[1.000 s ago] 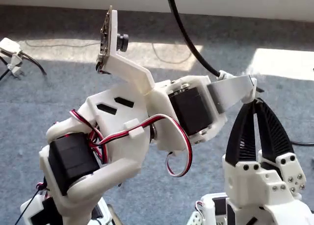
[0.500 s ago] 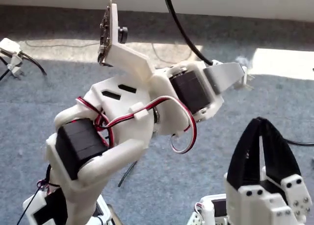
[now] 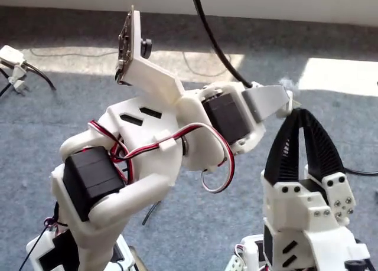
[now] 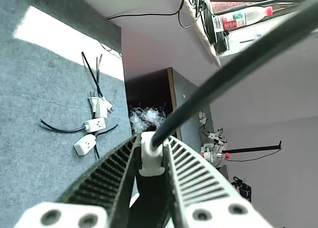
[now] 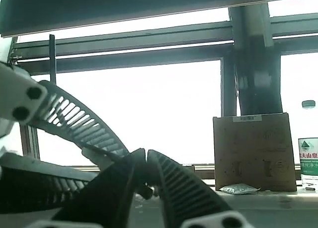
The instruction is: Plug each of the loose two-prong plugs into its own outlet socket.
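My left gripper [image 4: 151,148] is shut on a white two-prong plug [image 4: 150,158], held high above the carpet; its black cable [image 4: 233,64] runs away from the fingers. In the high view that gripper [image 3: 287,100] sits at the end of the big white arm, and the cable [image 3: 215,41] rises out of it. Far below on the grey carpet lie two white outlet sockets [image 4: 94,124] [image 4: 85,145] and another loose plug [image 4: 100,107] with black cords. My right gripper [image 3: 299,113] points upward just beside the left one, its black fingers shut with nothing visible between them [image 5: 145,157].
A white connector with a black cord [image 3: 14,63] lies on the carpet at the far left. A dark cabinet opening [image 4: 149,104] stands beyond the sockets. A cardboard box [image 5: 251,153] and a bottle [image 5: 308,158] sit on a window sill.
The right gripper dropped lower half a second ago and has risen again, ending close beside the left gripper. The left arm shifted slightly, still holding the plug.
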Available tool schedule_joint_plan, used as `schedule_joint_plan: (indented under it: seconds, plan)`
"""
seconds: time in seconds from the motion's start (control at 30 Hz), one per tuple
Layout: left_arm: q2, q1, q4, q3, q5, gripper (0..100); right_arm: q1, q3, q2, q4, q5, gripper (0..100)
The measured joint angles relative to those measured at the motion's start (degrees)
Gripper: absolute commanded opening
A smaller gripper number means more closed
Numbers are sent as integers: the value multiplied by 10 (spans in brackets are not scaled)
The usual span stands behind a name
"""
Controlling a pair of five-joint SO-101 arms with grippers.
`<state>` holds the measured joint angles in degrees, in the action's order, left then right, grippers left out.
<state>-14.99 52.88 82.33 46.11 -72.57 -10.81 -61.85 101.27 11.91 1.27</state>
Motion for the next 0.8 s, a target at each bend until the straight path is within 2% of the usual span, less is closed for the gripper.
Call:
schedule_joint_plan:
  seconds: [0.2, 0.47, 0.8]
  plan:
    - [0, 13, 17, 0, 2, 7, 22, 5, -70, -35, 18, 29]
    - [1, 14, 17, -1, 3, 7, 41, 4, -108, -46, -14, 29]
    - [-4, 14, 19, -5, 3, 7, 43, -125, -111, -218, -14, 29]
